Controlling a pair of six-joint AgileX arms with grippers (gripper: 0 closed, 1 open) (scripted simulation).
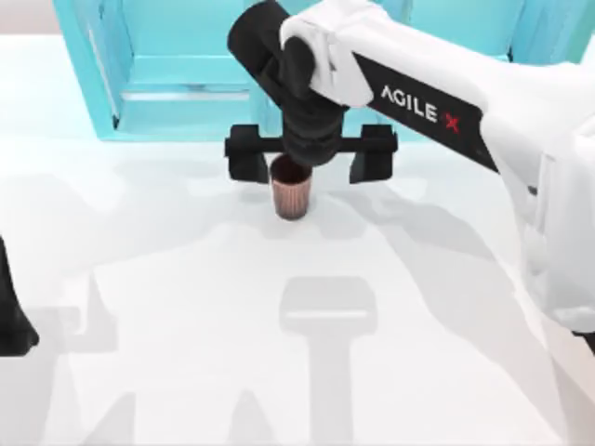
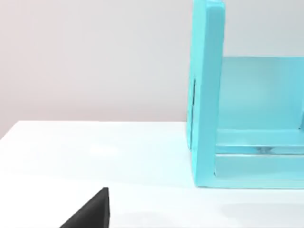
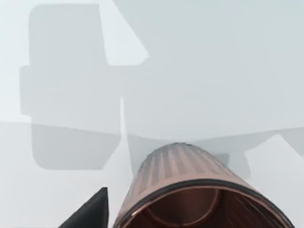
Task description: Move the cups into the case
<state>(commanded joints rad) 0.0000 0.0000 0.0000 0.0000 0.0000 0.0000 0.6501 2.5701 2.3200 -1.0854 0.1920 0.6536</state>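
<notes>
Between the spread fingers of the right gripper, the ribbed reddish-brown cup is standing upright on the white table, just before the turquoise case; neither finger is touching it. The left arm is idling at the table's left edge.

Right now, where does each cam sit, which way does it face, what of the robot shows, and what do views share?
Top: above the table, looking down on the ribbed cup, the case and the right gripper open astride the cup; left arm parked at the left edge.
Left wrist: low, facing the case; one dark finger shows.
Right wrist: just above the cup, facing the table; one finger shows.
Shared: top and left wrist both see the case; top and right wrist both see the cup.
</notes>
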